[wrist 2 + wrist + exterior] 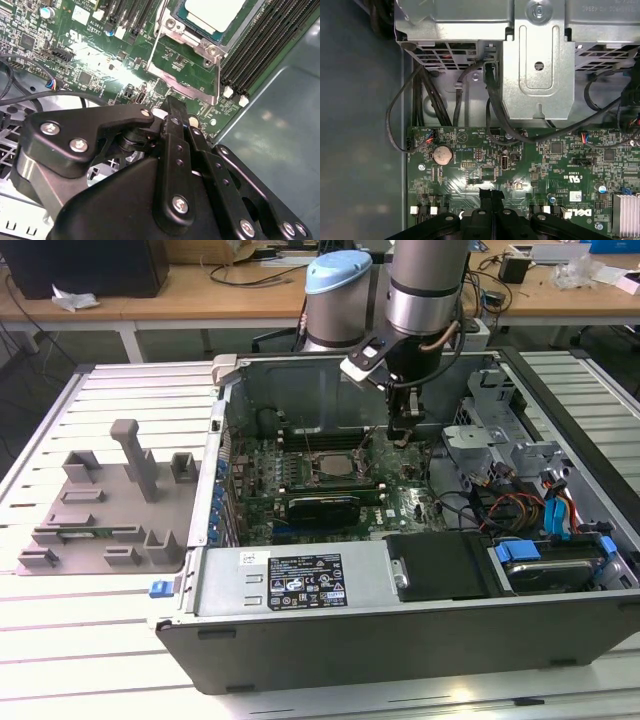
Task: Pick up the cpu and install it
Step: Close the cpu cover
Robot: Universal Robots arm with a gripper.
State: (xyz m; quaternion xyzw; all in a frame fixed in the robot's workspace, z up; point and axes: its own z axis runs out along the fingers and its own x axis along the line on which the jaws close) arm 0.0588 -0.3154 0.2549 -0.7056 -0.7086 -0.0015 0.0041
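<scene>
Black pincer (176, 104), closed, hangs vertically near cpu (215, 12).

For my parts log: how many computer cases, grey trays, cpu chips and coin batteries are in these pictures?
computer case: 1
grey tray: 1
cpu: 1
coin battery: 1
Total: 4

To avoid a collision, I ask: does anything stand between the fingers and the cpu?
Yes, something does. The cpu lies in the socket frame, its top bare; between it and the fingers are the socket's raised lever and opened metal plate.
</scene>
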